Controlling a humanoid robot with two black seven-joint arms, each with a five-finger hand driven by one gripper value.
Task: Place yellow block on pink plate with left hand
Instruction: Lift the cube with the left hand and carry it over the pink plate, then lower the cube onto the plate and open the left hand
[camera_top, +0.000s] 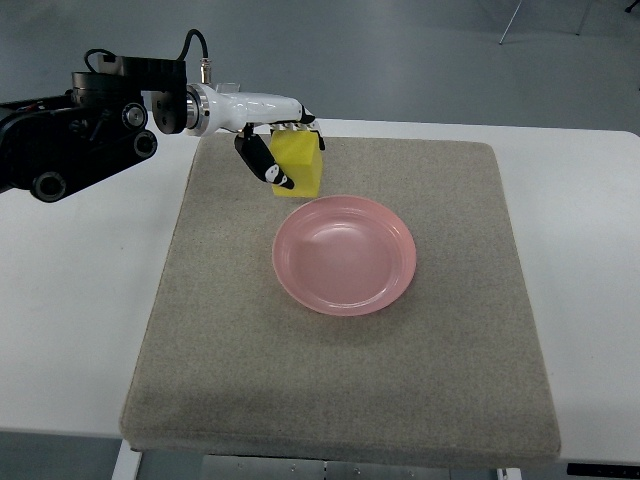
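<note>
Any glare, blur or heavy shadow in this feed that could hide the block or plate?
Top view: lighting is even and the focus sharp. The plate shows only a soft sheen on its rim, nothing washed out. The left hand casts a small shadow beside the block, whose yellow faces stay clear; the fingers cover part of it. The mat has a faint darker patch near its front left corner.

The left arm (70, 140) ran off the picture's left edge, so its upper part was unseen. The left hand (275, 135) covered the top and near-left side of the yellow block (300, 170). The desk (590, 250) was cut by the right and left edges, and the mat's (340, 380) near corners hid part of the desk's front edge.
</note>
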